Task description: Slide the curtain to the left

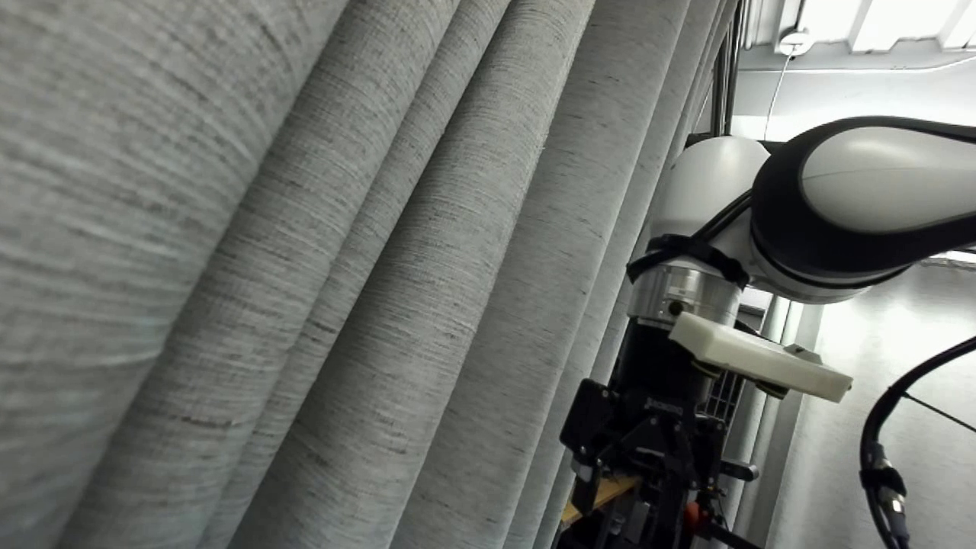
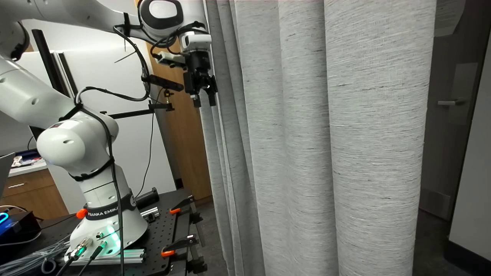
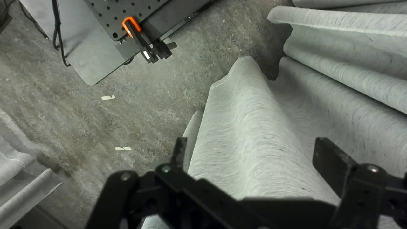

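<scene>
Broad, long folds of a light-grey woven curtain [image 1: 366,274], nearest the camera, fill most of an exterior view. A white and black robot arm [image 1: 884,179] reaches in from the right, its lower end hanging down beside the curtain.

In an exterior view, the black gripper [image 2: 205,101] points downward near the curtain's arm-side edge, jaws parted, probably so that a vertical fold can pass between them. The arm's base [image 2: 128,228] stands on a black perforated table [image 2: 163,214], with orange-tipped clamps [image 2: 182,243] along its edge, presumably to keep everything steady against a sideways pull.

The wrist view looks down at a grey floor [image 3: 86,127]. Dark fingers [image 3: 332,165] stand wide apart, with a ridge of curtain appearing between them; contact cannot be told, and no pinch shows. Closing around that ridge would likely come before any slide to the left.
</scene>
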### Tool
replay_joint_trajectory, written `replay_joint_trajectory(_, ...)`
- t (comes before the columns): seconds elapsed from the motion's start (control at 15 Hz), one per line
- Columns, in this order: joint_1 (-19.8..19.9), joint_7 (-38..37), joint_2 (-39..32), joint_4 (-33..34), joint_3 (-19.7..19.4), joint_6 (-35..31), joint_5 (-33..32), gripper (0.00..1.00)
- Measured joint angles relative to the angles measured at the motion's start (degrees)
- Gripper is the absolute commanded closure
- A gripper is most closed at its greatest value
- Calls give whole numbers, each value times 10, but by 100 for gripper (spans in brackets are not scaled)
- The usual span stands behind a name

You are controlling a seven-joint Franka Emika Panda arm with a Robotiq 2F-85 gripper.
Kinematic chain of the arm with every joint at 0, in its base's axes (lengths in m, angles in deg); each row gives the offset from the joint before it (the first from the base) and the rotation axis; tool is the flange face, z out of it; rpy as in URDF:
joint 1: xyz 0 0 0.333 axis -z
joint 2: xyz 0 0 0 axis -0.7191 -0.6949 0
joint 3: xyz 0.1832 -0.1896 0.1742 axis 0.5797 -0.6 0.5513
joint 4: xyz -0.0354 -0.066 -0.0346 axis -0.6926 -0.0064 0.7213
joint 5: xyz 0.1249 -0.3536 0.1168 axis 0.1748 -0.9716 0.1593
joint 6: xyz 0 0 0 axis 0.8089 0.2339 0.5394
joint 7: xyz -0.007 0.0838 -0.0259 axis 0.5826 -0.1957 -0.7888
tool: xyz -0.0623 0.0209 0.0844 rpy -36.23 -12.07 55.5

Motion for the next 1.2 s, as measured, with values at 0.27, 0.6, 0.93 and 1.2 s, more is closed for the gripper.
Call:
replay_joint_trajectory(0.27,1,-3,5,-4,0,0,0,0)
replay_joint_trajectory(0.6,2,40,-2,3,-5,10,-16,0)
replay_joint_trajectory(0.93,11,127,2,29,-30,47,-70,0)
replay_joint_trajectory(1.2,12,234,1,42,-47,34,-115,0)
